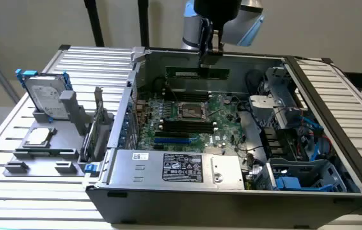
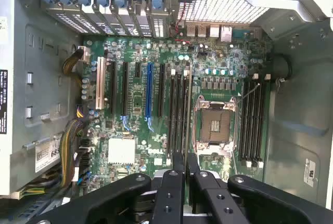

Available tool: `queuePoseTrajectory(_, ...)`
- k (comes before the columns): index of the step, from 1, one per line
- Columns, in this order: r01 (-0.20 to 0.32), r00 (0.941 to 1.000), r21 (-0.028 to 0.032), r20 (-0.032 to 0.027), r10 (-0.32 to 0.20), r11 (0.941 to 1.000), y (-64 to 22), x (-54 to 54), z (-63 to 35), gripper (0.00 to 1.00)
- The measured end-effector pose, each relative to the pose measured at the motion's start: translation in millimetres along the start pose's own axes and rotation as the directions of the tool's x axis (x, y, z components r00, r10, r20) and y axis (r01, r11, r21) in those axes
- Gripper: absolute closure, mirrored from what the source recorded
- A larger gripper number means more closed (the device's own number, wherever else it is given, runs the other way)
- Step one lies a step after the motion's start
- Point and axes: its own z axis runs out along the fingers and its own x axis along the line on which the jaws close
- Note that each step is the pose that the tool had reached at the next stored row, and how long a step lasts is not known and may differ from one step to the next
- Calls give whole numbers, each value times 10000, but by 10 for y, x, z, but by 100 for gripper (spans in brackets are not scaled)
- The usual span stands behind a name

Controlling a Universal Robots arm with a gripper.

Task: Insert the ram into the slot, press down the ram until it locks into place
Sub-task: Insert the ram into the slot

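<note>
My gripper (image 1: pixel 207 60) is shut on the ram (image 1: pixel 197 73), a thin green stick that hangs level above the far part of the open computer case. In the wrist view the ram (image 2: pixel 186 110) shows edge-on, running out from between the black fingers (image 2: pixel 171 187). It lies over a bank of long black slots (image 2: pixel 176 112) beside the CPU socket (image 2: pixel 215 122), well above the board. I cannot tell which slot it is over. In the exterior view the black slots (image 1: pixel 182 126) lie on the near side of the CPU socket (image 1: pixel 192 109), next to a blue socket (image 1: pixel 175 140).
A second bank of black slots (image 2: pixel 253 120) lies on the other side of the CPU socket. The power supply (image 1: pixel 174 165) fills the case's near end and a drive cage (image 1: pixel 296 129) with cables its right. A hard drive (image 1: pixel 45 96) stands on a grey fixture outside, left.
</note>
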Motion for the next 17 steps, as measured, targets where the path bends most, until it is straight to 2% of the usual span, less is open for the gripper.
queuePoseTrajectory(14,-6,10000,0,0,6,10000,0,0,1,86)
queuePoseTrajectory(17,-10,10000,-2,-13,10,10000,-1,0,46,86)
